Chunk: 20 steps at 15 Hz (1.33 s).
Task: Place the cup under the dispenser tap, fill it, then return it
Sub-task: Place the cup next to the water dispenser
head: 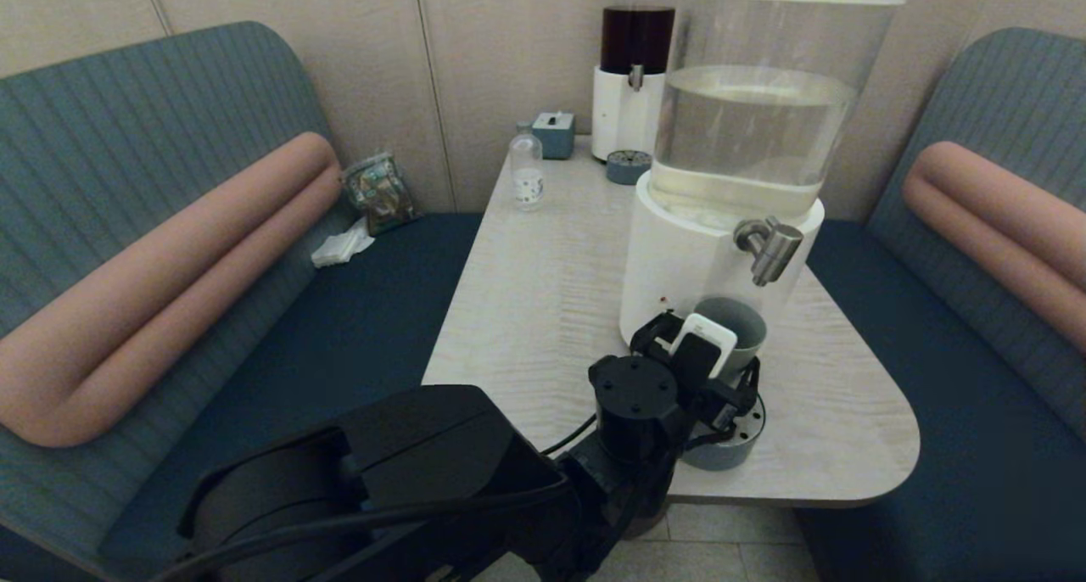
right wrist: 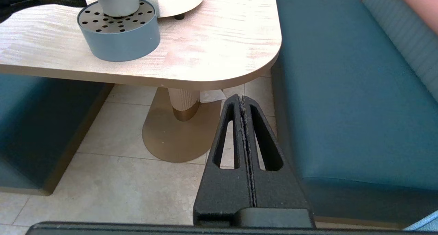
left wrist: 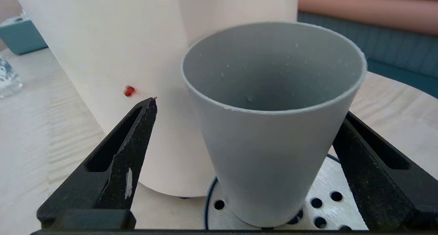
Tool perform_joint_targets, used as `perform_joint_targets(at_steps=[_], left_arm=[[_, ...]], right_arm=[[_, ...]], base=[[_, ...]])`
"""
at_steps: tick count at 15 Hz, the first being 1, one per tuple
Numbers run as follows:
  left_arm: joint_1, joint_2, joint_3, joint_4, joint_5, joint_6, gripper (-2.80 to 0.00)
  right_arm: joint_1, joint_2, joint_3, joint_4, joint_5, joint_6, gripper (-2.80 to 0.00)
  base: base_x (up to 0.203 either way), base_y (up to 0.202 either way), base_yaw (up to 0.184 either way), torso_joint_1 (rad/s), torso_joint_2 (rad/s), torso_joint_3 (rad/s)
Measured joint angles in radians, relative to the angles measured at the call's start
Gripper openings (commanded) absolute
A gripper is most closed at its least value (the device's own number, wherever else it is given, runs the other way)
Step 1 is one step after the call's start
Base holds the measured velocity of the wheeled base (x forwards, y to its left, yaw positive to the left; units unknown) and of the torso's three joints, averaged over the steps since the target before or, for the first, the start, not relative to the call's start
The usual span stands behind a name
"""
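Note:
The grey-blue cup (head: 740, 321) (left wrist: 273, 152) stands upright on a round perforated drip tray (head: 736, 444) (left wrist: 342, 194), below the steel dispenser tap (head: 770, 248) of the large white-based dispenser (head: 674, 264). A few droplets cling to the cup's inner wall and no stream falls from the tap. My left gripper (head: 708, 355) (left wrist: 249, 108) is open around the cup, with one finger (left wrist: 137, 142) clearly apart from it and the other close beside it. My right gripper (right wrist: 242, 98) hangs shut and empty below table height, beside the table's near corner.
A smaller dispenser (head: 635, 56) with dark liquid, a second drip tray (head: 628, 166), a teal box (head: 554, 132) and a small clear bottle (head: 526, 173) stand at the table's back. Teal benches flank the table (head: 543, 310). The table's pedestal (right wrist: 183, 125) stands on tiled floor.

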Motion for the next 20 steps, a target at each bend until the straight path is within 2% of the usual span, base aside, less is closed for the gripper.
perform_joint_targets(at_steps=[9, 12, 20], left_arm=[[0.001, -0.003, 0.007, -0.016, 0.015, 0.000, 0.00], [-0.003, -0.002, 0.019, -0.038, 0.048, 0.003, 0.00], [-0.007, -0.005, 0.022, -0.041, 0.062, 0.021, 0.00]], right_arm=[[0.000, 0.000, 0.000, 0.000, 0.000, 0.000, -2.80], [0.000, 0.000, 0.000, 0.000, 0.000, 0.000, -2.80], [0.000, 0.000, 0.000, 0.000, 0.000, 0.000, -2.80]], base=[[0.000, 0.000, 0.000, 0.000, 0.00, 0.000], [0.000, 0.000, 0.000, 0.000, 0.00, 0.000], [0.000, 0.000, 0.000, 0.000, 0.00, 0.000]])
